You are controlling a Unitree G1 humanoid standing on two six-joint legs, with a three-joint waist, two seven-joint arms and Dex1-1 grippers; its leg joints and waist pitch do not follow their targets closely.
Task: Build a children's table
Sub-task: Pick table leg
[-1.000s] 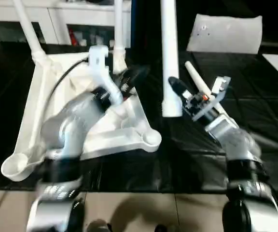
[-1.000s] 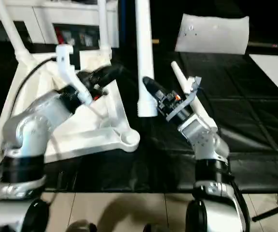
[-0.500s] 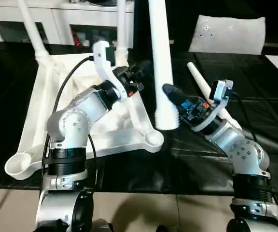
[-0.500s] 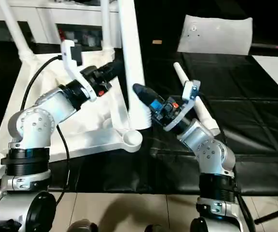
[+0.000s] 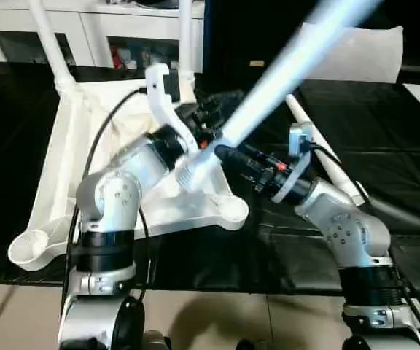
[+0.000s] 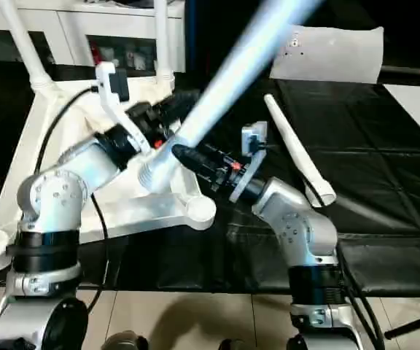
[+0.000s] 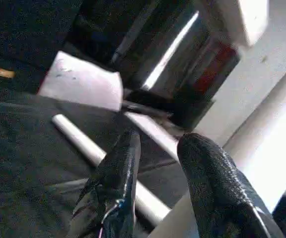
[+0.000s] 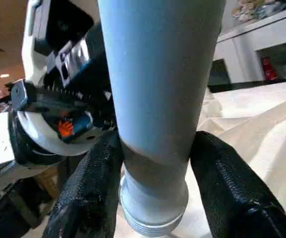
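— How is the light over the work? 
— Bright overhead room light; the white table top (image 5: 64,160) nearly blows out against the black tabletop (image 5: 385,146), which carries faint sheen.

— Any blur? 
— The raised leg (image 5: 290,69) smears into a pale bluish streak; the left forearm (image 5: 133,171) is soft too.

— And close up? 
— In the right wrist view the leg looks bluish, with cabinets behind out of focus.

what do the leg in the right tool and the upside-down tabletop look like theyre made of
Leg: looks like smooth white moulded plastic tube, with a ridged ring at its thick end. Tabletop: likely the same white plastic, with moulded ribs and round corner sockets, slightly glossy.
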